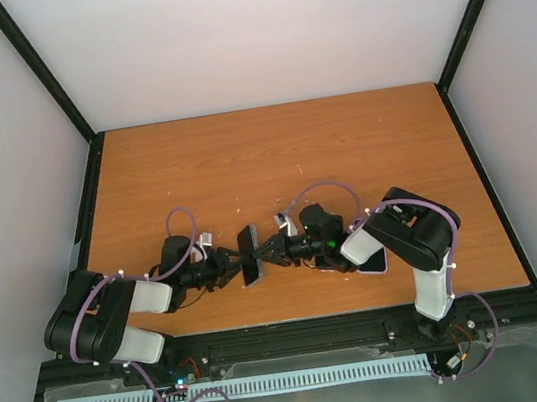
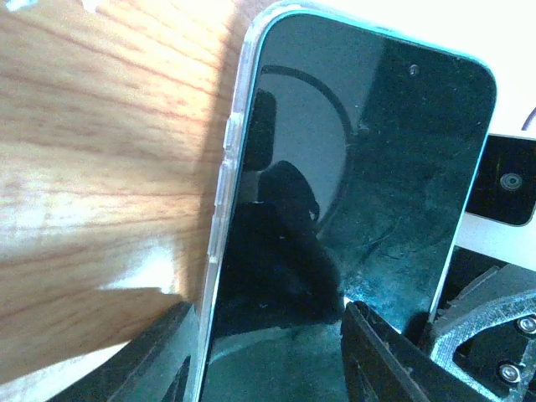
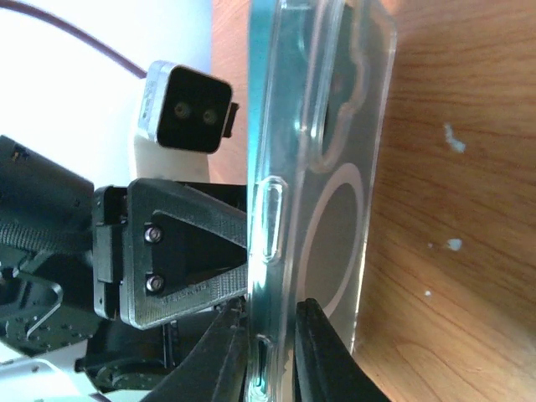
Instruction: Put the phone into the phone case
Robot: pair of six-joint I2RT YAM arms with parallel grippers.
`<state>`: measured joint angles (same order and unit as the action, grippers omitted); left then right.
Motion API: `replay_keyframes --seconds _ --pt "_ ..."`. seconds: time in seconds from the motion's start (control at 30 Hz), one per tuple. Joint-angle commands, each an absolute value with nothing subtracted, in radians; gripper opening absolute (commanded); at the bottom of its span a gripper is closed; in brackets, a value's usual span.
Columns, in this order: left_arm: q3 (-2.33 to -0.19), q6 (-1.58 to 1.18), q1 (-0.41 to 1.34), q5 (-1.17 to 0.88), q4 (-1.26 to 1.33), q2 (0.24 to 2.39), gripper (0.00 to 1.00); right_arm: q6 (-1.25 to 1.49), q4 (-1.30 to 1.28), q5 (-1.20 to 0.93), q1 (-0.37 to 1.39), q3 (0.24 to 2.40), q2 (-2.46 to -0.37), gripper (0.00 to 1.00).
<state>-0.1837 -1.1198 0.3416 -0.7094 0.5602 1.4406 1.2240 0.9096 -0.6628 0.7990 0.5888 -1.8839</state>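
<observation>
The phone stands on edge a little above the wooden table, between the two arms. In the left wrist view its dark screen fills the frame, and the clear phone case wraps its left side and top corner. My left gripper is part open across the phone's width, with one finger at the case edge. From the other side, the right wrist view shows the case's clear back with its ring. My right gripper pinches the case's edge, one finger on each face.
A dark flat object with a pale rim lies partly hidden under the right arm near the table's front edge. Black frame posts and white walls enclose the table. The other arm's wrist camera sits close behind the phone.
</observation>
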Motion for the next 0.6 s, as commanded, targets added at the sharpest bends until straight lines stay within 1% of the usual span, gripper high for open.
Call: replay_keyframes --seconds 0.0,0.1,0.17,0.2,0.3,0.33,0.37,0.43,0.57 --pt "-0.171 -1.124 0.356 -0.720 0.545 1.452 0.48 1.184 0.853 -0.641 0.810 0.597 -1.879 0.08" --pt "-0.175 -1.123 0.355 -0.725 0.546 1.457 0.48 1.167 0.806 -0.625 0.809 0.599 -1.868 0.06" --pt "-0.178 -1.119 0.356 -0.724 0.539 1.458 0.48 1.150 0.770 -0.623 0.809 0.609 -1.862 0.08" --pt "-0.182 -1.117 0.356 -0.723 0.535 1.461 0.48 1.141 0.750 -0.622 0.810 0.613 -1.858 0.12" --pt "-0.192 -1.114 0.355 -0.723 0.530 1.472 0.48 1.112 0.678 -0.601 0.810 0.629 -1.838 0.31" --pt "-0.195 -1.114 0.355 -0.724 0.530 1.476 0.48 1.100 0.651 -0.596 0.810 0.635 -1.831 0.35" --pt "-0.197 -1.114 0.356 -0.724 0.529 1.481 0.48 1.086 0.623 -0.589 0.809 0.642 -1.826 0.36" --pt "-0.199 -1.115 0.356 -0.724 0.531 1.486 0.48 1.065 0.583 -0.578 0.810 0.654 -1.814 0.31" --pt "-0.193 -1.127 0.356 -0.726 0.537 1.481 0.48 1.013 0.506 -0.532 0.810 0.659 -1.783 0.14"
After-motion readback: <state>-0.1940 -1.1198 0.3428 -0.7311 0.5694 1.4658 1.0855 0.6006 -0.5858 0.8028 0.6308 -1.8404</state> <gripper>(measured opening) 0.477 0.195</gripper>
